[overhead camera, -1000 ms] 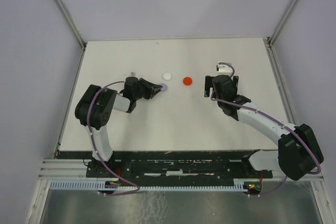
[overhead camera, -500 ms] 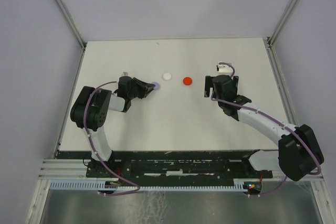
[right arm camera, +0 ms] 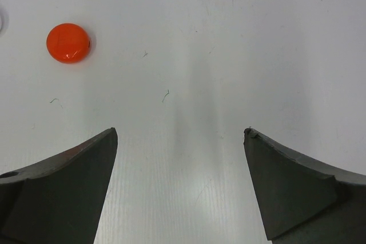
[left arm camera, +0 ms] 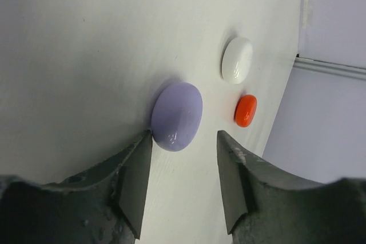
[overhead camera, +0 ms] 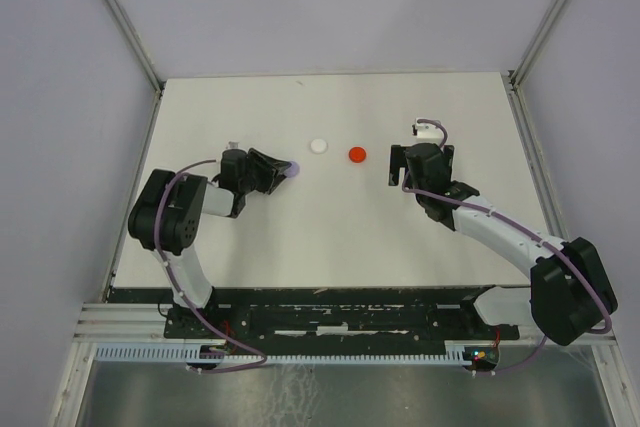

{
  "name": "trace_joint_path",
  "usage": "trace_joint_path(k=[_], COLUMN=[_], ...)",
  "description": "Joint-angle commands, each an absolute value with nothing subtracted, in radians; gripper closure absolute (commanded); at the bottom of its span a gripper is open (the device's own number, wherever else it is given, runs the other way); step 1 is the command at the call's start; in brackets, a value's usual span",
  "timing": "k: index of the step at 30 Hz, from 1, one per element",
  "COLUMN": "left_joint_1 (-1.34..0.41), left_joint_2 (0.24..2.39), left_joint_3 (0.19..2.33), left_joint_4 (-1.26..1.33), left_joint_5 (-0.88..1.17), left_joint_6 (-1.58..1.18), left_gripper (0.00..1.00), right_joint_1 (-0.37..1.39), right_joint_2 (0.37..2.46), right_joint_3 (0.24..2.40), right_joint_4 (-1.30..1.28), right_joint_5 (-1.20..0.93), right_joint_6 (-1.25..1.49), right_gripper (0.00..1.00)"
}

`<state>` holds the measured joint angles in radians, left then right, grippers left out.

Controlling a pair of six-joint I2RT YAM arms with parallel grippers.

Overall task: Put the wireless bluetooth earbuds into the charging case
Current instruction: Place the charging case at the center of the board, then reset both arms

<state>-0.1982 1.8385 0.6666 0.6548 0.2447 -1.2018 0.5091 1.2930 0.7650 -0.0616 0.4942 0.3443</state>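
Three round discs lie on the white table: a pale purple disc (overhead camera: pixel 291 164), a white disc (overhead camera: pixel 318 145) and a red disc (overhead camera: pixel 357 154). No tiny stemmed earbuds show in any view. My left gripper (overhead camera: pixel 276 169) is open, low over the table. In the left wrist view its gripper (left arm camera: pixel 184 135) points at the purple disc (left arm camera: pixel 178 116). The left fingertip (left arm camera: pixel 146 141) touches the disc's edge. The white disc (left arm camera: pixel 237 60) and red disc (left arm camera: pixel 246 110) lie beyond. My right gripper (overhead camera: pixel 389 165) is open and empty, right of the red disc (right arm camera: pixel 68 43).
The table (overhead camera: pixel 330 227) has grey enclosure walls on three sides and a dark front edge by the arm bases. In the right wrist view the open gripper (right arm camera: pixel 180 132) is over bare table with faint scratches.
My left gripper has drawn back to the left, and the purple disc has shifted left with it, away from the white disc. The right arm has not moved.
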Motion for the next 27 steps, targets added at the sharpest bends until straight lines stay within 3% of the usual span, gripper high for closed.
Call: trace_joint_path(k=[1, 15, 20, 27], left_joint_1=[-0.182, -0.051, 0.052, 0.179], left_joint_2=[1.765, 1.527, 1.463, 1.363], left_joint_3=[0.658, 0.528, 0.489, 0.443], left_joint_4=[0.611, 0.444, 0.417, 0.378], left_joint_5=[0.196, -0.028, -0.031, -0.024], left_joint_6=[-1.128, -1.032, -1.02, -1.003], left_gripper=[0.41, 0.29, 0.27, 0.2], right_joint_1=[0.506, 0.469, 0.429, 0.427], right_joint_2=[1.261, 1.267, 1.286, 1.414], right_joint_3=[0.761, 0.762, 0.804, 1.018], right_joint_4=[-0.034, -0.055, -0.135, -0.449], right_joint_5=[0.49, 0.529, 0.655, 0.928], right_joint_6=[0.353, 0.429, 0.562, 0.755], right_gripper=[0.0, 0.0, 0.01, 0.0])
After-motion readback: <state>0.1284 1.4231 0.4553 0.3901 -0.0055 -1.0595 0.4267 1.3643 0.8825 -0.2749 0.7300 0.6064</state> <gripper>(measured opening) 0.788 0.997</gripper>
